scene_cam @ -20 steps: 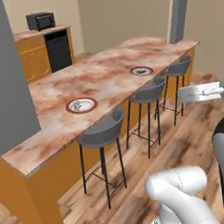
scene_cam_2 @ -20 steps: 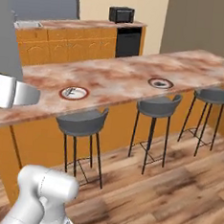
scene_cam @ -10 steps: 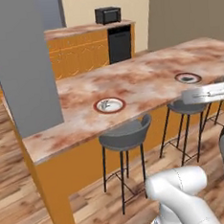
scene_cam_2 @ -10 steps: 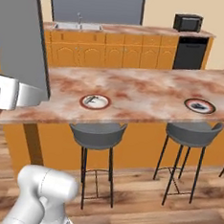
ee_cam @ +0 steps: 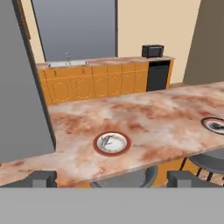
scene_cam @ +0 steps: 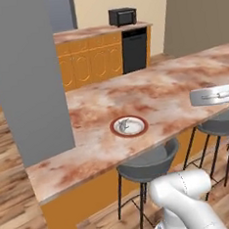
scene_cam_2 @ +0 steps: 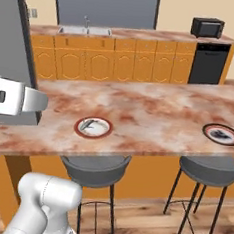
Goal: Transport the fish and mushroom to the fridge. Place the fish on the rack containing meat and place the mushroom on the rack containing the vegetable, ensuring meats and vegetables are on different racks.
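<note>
1. Kitchen with orange cabinets along the back wall, a sink [scene_cam_2: 85,31] and a black microwave [scene_cam_2: 207,27] on the rear counter. In front of me runs a long marbled island counter [scene_cam_2: 154,117] with grey bar stools [scene_cam_2: 97,170] tucked under its near edge.

2. The fish [ee_cam: 107,141] lies on a red-rimmed plate [ee_cam: 112,143] near the counter's front edge, as a thin silvery sliver in the white well of the plate [scene_cam: 129,126].

3. A second red-rimmed plate [scene_cam_2: 221,133] sits further along the counter with something dark on it. I judge that to be the mushroom, but it is too small and blurred to confirm.

4. My gripper [ee_cam: 112,179] is spread wide with nothing between the tips, hanging short of the counter edge and well apart from the fish plate.

5. Risks as I see them: the fish is thin and flat against the plate, so a shallow descent could close on nothing, or the tips could strike the plate rim and shove it. The stool directly below the plate could catch the arm if I come in low.

6. Hard to make out: which way the fish lies on its plate. A grey slab [scene_cam: 27,80] at the counter's end blocks what is behind it. I cannot say whether it is the fridge. No racks, meat or vegetable to check from here.
</note>
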{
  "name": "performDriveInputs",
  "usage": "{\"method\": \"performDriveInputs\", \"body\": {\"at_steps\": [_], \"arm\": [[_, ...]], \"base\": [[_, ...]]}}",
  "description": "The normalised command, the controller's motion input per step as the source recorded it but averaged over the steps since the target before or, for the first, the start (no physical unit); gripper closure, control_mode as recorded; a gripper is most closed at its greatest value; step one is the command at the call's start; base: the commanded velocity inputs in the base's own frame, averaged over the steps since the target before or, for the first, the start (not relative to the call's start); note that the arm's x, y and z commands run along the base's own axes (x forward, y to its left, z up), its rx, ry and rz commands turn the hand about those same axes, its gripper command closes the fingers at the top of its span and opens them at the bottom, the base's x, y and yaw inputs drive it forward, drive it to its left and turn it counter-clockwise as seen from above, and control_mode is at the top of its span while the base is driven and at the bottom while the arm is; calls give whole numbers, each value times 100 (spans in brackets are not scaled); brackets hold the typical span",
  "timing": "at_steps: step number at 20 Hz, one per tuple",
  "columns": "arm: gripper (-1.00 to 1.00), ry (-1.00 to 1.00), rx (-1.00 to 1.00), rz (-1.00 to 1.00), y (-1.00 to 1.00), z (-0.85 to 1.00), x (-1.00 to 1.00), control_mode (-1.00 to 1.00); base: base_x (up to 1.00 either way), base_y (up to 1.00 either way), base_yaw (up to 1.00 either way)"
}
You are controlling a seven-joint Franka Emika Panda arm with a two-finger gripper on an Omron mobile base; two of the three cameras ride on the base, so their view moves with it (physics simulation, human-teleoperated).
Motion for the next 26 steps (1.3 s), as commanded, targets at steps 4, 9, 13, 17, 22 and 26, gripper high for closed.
{"method": "performDriveInputs", "body": {"at_steps": [4, 9, 13, 17, 22, 26], "arm": [[-100, 0, 0, 0, 0, 0, 0, 100], [-100, 0, 0, 0, 0, 0, 0, 100], [-100, 0, 0, 0, 0, 0, 0, 100], [-100, 0, 0, 0, 0, 0, 0, 100], [-100, 0, 0, 0, 0, 0, 0, 100], [-100, 0, 0, 0, 0, 0, 0, 100]], "base": [[100, 10, 4], [93, -18, 11], [87, -42, 26], [83, -36, 31], [78, -36, 20], [67, -3, 2]]}}
